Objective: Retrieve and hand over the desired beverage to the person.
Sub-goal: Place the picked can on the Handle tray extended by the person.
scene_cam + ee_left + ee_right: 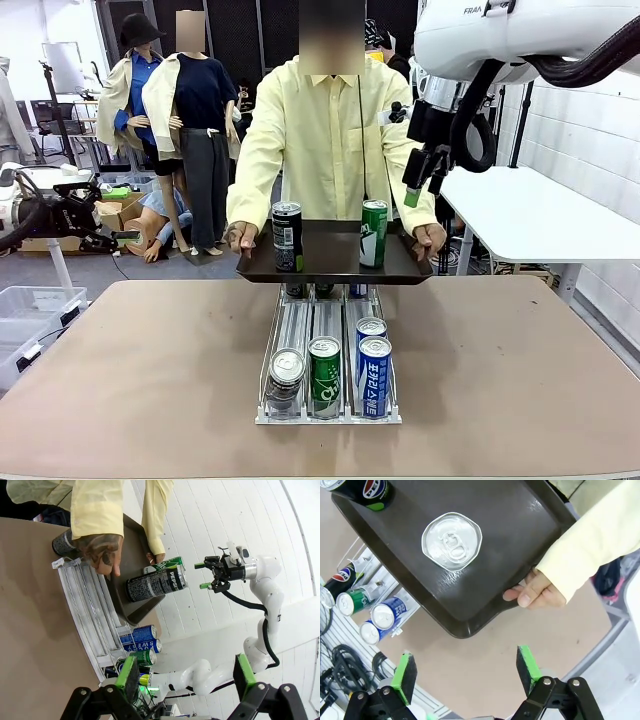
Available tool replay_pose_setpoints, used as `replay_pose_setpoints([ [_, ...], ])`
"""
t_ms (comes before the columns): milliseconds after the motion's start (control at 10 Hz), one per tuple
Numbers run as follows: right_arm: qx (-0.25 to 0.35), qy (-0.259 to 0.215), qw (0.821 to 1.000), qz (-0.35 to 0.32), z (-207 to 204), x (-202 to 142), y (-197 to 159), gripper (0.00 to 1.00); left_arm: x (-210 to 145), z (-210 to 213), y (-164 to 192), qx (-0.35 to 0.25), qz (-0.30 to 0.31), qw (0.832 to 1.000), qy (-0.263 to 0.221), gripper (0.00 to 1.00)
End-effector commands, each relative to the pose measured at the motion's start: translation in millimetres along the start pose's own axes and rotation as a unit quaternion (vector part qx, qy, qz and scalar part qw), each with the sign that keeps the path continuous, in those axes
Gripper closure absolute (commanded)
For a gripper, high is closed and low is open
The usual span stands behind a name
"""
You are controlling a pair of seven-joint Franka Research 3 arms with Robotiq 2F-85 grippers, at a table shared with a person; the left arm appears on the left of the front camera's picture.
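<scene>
The person (325, 140) in a pale-yellow shirt stands at the far side and holds a dark tray (330, 262) with both hands. A black Pepsi can (287, 236) and a green can (373, 233) stand upright on it. My right gripper (422, 190) hangs open above the tray's right end, empty. In the right wrist view my right gripper (466, 672) looks down on the green can's top (452, 541) and the person's hand (535, 590) on the tray's rim (470, 627). My left gripper (186, 677) is open and empty, facing the Pepsi can (157, 582) from a distance.
A wire can rack (328, 350) sits mid-table below the tray, with a silver-topped dark can (287, 368), a green can (324, 365) and two blue cans (373, 350) at its front. A white table (530, 215) stands at the right.
</scene>
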State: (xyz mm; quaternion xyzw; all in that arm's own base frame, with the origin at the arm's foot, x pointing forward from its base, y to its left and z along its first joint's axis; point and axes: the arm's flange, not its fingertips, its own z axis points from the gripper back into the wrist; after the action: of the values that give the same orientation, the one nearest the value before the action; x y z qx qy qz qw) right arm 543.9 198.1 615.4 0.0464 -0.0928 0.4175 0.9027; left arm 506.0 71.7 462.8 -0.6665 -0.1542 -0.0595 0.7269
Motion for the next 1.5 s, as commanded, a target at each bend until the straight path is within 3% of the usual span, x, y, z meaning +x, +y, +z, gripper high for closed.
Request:
replay_pose_setpoints([
  [0, -0.006, 0.001, 1.0, 0.001, 1, 2, -2, 0.0, -1, 0, -2, 0.005, -0.002, 1.0, -0.002, 0.0],
  [1200, 0.0, -0.001, 1.0, 0.0, 1, 1, 0, 0.0, -1, 0, -2, 0.005, -0.002, 1.0, -0.002, 0.0],
  [1400, 0.061, -0.033, 0.995, -0.072, 29, -19, -24, 0.0, -1, 0, -2, 0.005, -0.002, 1.0, -0.002, 0.0],
])
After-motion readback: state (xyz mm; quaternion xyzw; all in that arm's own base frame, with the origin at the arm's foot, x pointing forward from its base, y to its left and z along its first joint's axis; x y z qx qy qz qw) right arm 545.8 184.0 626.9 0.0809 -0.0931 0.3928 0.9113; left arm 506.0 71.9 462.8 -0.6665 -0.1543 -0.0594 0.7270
